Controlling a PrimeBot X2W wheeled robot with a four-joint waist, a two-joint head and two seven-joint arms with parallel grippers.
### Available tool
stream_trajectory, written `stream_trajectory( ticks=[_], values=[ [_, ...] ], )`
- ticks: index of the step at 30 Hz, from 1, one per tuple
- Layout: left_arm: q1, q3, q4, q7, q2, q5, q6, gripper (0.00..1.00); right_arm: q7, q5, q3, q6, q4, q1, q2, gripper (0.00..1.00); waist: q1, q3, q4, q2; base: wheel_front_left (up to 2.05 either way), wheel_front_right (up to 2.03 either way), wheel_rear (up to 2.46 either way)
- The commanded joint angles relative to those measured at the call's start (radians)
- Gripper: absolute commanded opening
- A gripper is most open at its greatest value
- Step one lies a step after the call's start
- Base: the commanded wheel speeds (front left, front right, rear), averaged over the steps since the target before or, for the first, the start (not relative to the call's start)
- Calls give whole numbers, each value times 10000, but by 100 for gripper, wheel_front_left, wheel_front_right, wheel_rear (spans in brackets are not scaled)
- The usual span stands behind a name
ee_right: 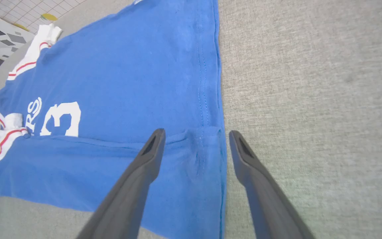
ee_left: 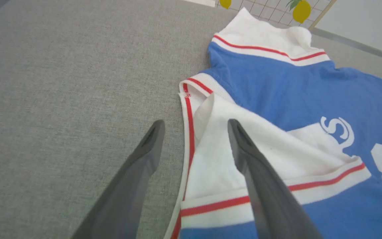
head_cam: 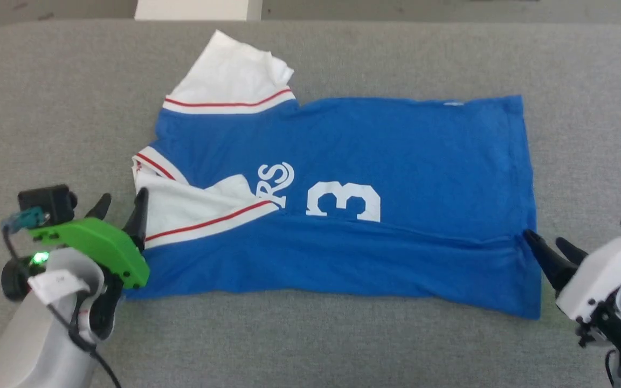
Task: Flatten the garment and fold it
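The garment [head_cam: 386,156], a royal-blue T-shirt with white sleeves, red trim and a white "3", lies spread across the grey table [head_cam: 310,339], its near part folded up over the number. My left gripper [head_cam: 119,207] is open at the shirt's left edge, one finger over the folded white sleeve [ee_left: 217,159], one over bare table. My right gripper [head_cam: 547,242] is open at the right hem [ee_right: 211,99], straddling the shirt's edge at the fold line. Neither holds cloth.
A second white sleeve [head_cam: 235,75] sticks out at the far left of the shirt. Bare grey table surrounds the shirt on all sides. Beyond the far edge stands a white object [head_cam: 197,9], and a grey floor [ee_right: 8,23] shows past the table.
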Motion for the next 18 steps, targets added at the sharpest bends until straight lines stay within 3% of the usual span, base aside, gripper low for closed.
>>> stream_trajectory(
  ticks=[1, 6, 13, 18],
  values=[
    [463, 106, -301, -48, 119, -106, 257, 100, -255, 182, -118, -13, -206, 359, -4, 100, -1, -634, 131, 0, 0, 0, 0],
    [1927, 96, -1769, 532, 298, -115, 1198, 100, -816, 415, -232, -13, -882, 1473, -4, 100, -1, -1209, 240, 0, 0, 0, 0],
    [3374, -262, -3238, 2286, 578, -167, 2599, 100, -786, 428, -189, -13, -1417, 2355, -3, 100, -1, -1446, 196, 0, 0, 0, 0],
    [2970, -307, -2878, 2720, 585, -239, 2715, 100, -608, 385, -127, -13, -1572, 2328, -3, 100, -1, -1326, 93, 0, 0, 0, 0]
  ],
)
